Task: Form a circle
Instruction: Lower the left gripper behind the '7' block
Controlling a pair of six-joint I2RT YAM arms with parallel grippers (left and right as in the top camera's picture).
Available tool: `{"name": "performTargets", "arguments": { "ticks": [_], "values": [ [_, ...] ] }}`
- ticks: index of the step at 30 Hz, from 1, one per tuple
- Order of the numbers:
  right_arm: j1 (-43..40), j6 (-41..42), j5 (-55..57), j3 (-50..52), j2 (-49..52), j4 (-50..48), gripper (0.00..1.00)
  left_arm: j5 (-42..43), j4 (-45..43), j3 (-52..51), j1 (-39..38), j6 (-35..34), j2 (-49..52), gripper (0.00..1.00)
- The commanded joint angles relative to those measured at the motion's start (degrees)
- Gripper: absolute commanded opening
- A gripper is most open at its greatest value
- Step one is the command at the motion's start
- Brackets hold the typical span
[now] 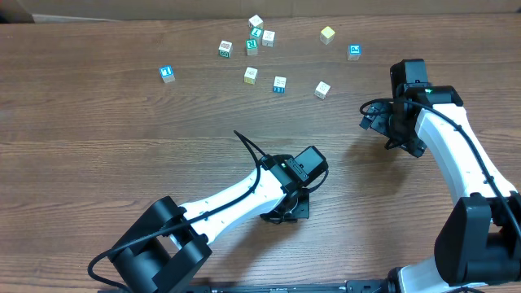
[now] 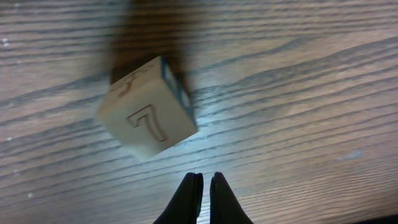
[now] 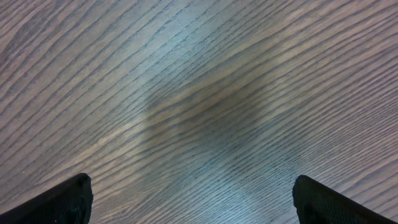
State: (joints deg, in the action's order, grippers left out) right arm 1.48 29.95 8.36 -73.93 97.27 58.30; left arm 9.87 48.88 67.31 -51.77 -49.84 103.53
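Alphabet cubes (image 1: 251,47) scattered, not yet a circle.
They lie loose on the table (image 1: 98,163), far side; left gripper (image 2: 204,186) is pinched shut, empty, just short of a "7" cube (image 2: 146,106); right gripper (image 3: 193,190) gapes wide.

Scattered alphabet cubes (image 1: 251,75) on wooden table (image 1: 98,146)

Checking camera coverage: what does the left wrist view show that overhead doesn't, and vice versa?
Left wrist only: a cream cube marked 7 lies on the wood just ahead of the left gripper, whose fingers are shut and not on it. That cube cannot be seen overhead.
Overhead only: the loose cubes are scattered along the far side and form no ring yet. The right arm is off to one side.
Both: the wooden table and the left gripper.
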Motion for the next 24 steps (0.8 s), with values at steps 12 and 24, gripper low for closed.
{"name": "performTargets", "arguments": {
  "ticks": [12,24],
  "values": [
    [-0.22,0.04,0.61,-0.66,-1.05,-0.13,1.00,-1.01,2.25,-0.17,4.07,3.17,0.72,0.07],
    [-0.22,0.04,0.61,-0.66,-1.05,-0.13,1.00,1.53,3.02,-0.20,2.51,3.26,0.72,0.04]
  ]
}}
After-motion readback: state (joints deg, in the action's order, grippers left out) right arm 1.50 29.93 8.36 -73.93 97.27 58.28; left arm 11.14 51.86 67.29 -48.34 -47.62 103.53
